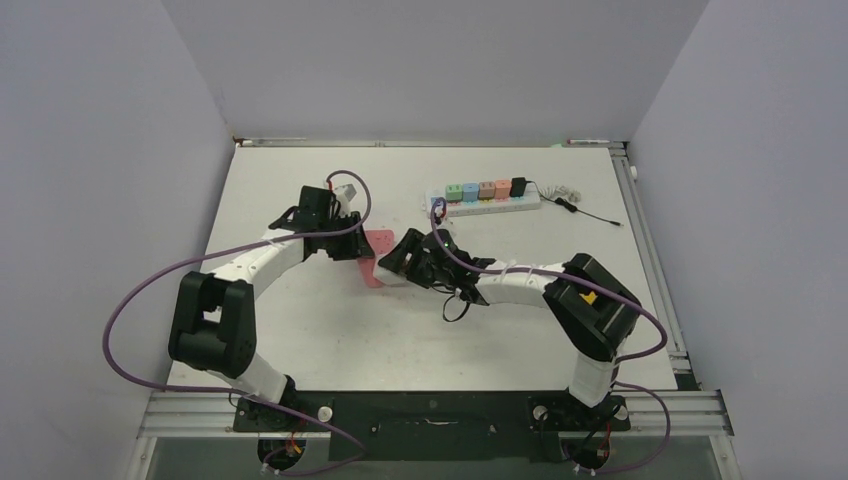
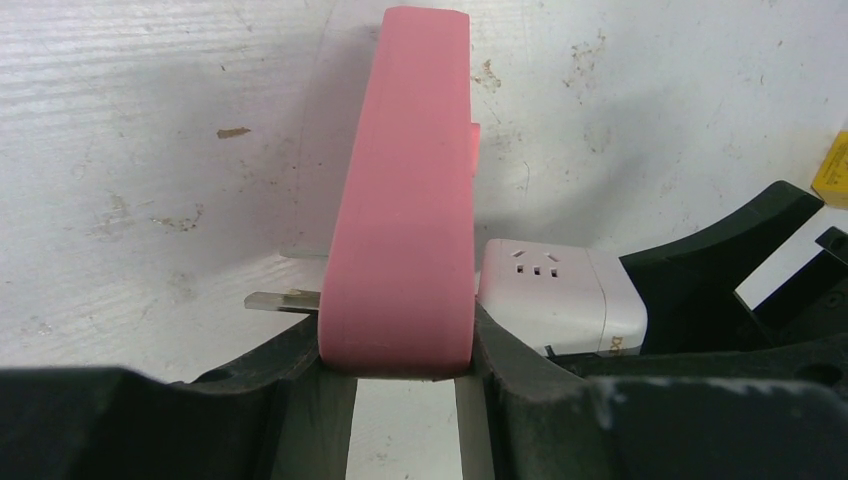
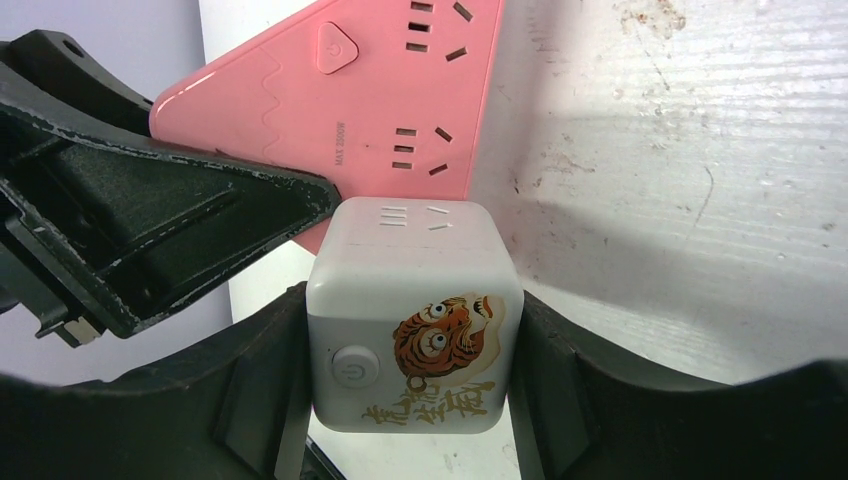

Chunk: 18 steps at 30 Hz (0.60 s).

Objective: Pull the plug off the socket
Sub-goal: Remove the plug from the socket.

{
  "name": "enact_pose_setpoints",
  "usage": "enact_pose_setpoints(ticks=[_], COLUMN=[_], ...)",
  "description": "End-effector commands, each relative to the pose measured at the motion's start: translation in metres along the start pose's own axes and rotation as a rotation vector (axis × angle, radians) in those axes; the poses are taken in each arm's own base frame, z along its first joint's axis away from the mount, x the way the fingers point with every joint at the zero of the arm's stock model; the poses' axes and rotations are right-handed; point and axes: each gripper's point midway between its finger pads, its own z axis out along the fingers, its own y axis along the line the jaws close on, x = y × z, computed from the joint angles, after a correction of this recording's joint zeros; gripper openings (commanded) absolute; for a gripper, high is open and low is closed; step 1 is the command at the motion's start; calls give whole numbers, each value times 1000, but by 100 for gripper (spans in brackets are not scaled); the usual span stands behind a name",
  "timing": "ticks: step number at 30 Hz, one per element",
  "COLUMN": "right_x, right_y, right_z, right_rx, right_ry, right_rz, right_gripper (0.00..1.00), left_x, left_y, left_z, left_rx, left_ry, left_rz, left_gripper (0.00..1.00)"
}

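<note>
Since both parts are stiff, smooth, light-looking plastic, flat opposite sides give the surest hold. The right pincer (image 3: pixel 412 350) is clamped on the white cube plug (image 3: pixel 410 290), and the left pincer (image 2: pixel 398 365) is clamped on the pink socket (image 2: pixel 400 200). The plug appears seated against the socket's face, just above the middle of the table (image 1: pixel 400 340), between both pincers.

Before me lay a white table (image 1: pixel 400 340), scuffed and stained. Near its far edge rested a white power strip (image 1: pixel 490 207) carrying a row of coloured cubes (image 1: pixel 478 190), a thin black cable (image 1: pixel 592 212) trailing to its right. Mid-table was the pink socket (image 1: pixel 378 262), contact unclear.
</note>
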Motion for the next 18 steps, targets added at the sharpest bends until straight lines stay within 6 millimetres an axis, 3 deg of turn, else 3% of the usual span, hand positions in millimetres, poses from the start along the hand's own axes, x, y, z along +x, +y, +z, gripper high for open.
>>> enact_pose_setpoints(ticks=[1, 18], right_x=[-11, -13], right_y=[-5, -11], right_z=[-15, -33], right_rx=[1, -2], right_ry=[-68, -91], right_rz=[-89, -119], right_gripper=[5, 5], left_x=[-28, -30], left_y=[-2, 8], left_z=[-8, -9], left_rx=[17, 7], left_ry=[-58, -64], left_rz=[7, -21], left_gripper=[0, 0])
